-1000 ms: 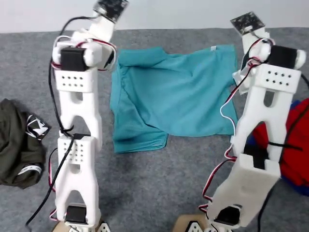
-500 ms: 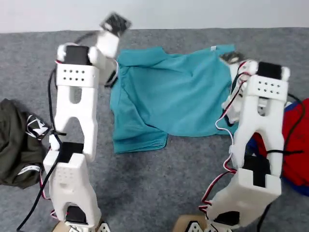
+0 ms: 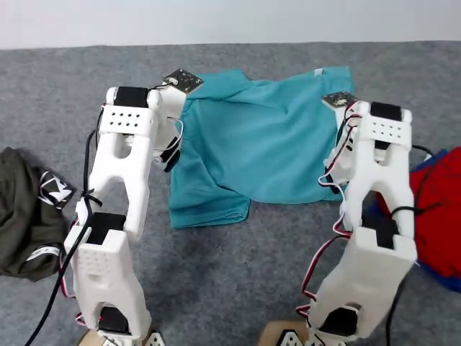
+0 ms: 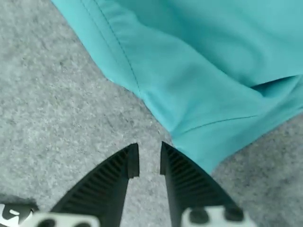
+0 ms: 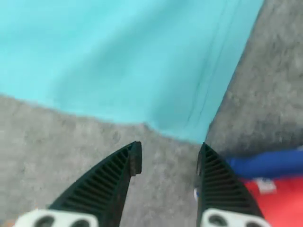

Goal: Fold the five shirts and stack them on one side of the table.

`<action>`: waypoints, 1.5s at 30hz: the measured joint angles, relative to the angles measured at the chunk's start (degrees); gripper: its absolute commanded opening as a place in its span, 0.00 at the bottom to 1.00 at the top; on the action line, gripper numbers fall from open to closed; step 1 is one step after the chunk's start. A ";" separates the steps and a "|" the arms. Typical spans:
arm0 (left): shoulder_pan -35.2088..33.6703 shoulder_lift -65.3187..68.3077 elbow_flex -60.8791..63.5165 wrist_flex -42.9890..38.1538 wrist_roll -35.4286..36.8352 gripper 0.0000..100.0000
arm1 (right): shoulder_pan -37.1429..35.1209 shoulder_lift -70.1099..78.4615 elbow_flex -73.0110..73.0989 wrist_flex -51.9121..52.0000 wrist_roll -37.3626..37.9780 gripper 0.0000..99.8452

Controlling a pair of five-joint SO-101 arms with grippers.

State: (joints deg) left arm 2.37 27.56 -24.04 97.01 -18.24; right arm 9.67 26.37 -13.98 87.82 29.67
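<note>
1. Showing the teal shirt spread flat mid-desk, one sleeve tucked over at its near corner. Probably laid this way so both side edges can be picked up and folded inward.
2. Parking the waiting garments clear of it, seemingly to leave folding room: an olive shirt crumpled well off one side of the teal shirt, and a red shirt over some blue cloth just off the other side.
3. Hanging the left gripper low over bare desk just outside the teal shirt's side hem, fingers narrowed to a slim gap and holding nothing. Looks set to pinch that hem.
4. Poising the right gripper at the teal shirt's opposite near corner, fingers wide apart and empty, with the blue cloth just beside.
5. Bending the left arm and right arm forward from the near desk edge, wrists pitched down, one at each flank of the teal shirt.
</note>
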 measured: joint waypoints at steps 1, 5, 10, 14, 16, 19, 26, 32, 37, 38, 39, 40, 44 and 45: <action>0.00 0.00 0.00 -0.35 0.00 0.08 | 0.00 1.05 0.00 -1.23 0.00 0.20; 0.00 0.00 0.00 -0.62 0.00 0.08 | 0.00 3.96 0.00 -5.01 0.00 0.20; 0.00 0.00 0.00 -0.79 0.00 0.08 | 0.00 6.68 0.00 -7.21 -0.18 0.20; 0.00 0.00 0.00 -0.79 0.00 0.08 | 0.44 8.44 0.00 -8.09 -0.18 0.13; 0.00 0.00 0.00 -0.79 0.00 0.08 | 1.41 8.53 -0.09 -8.35 -0.18 0.06; 0.00 0.00 0.00 -0.79 0.00 0.08 | 3.08 8.53 -0.09 -8.35 -0.18 0.01; 1.58 0.00 0.00 -0.70 0.00 0.08 | 3.78 7.91 -0.09 -5.71 2.55 0.01; 6.51 -0.09 1.14 1.49 0.00 0.08 | 4.13 1.67 -0.09 -5.27 3.34 0.01; 8.26 -0.53 3.69 1.76 0.00 0.08 | 4.13 -1.41 0.00 -5.10 3.43 0.01; 8.35 -0.53 4.57 1.76 0.00 0.08 | 4.13 -1.67 0.00 -5.10 3.43 0.01; 8.44 -0.53 5.71 1.76 -0.18 0.08 | 4.13 -1.67 0.00 -4.84 3.43 0.01; 8.53 -0.53 7.12 1.76 -0.70 0.08 | 4.13 -1.67 0.00 -4.04 3.43 0.01; 8.62 -0.53 12.13 1.76 -2.99 0.08 | 4.13 -1.67 0.00 -3.43 3.43 0.01; 8.62 -0.53 13.10 1.76 -3.25 0.08 | 4.13 -1.67 0.00 -3.43 3.43 0.01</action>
State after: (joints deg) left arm 10.99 27.03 -10.95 98.77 -21.49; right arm 13.80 24.70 -13.98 84.40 33.10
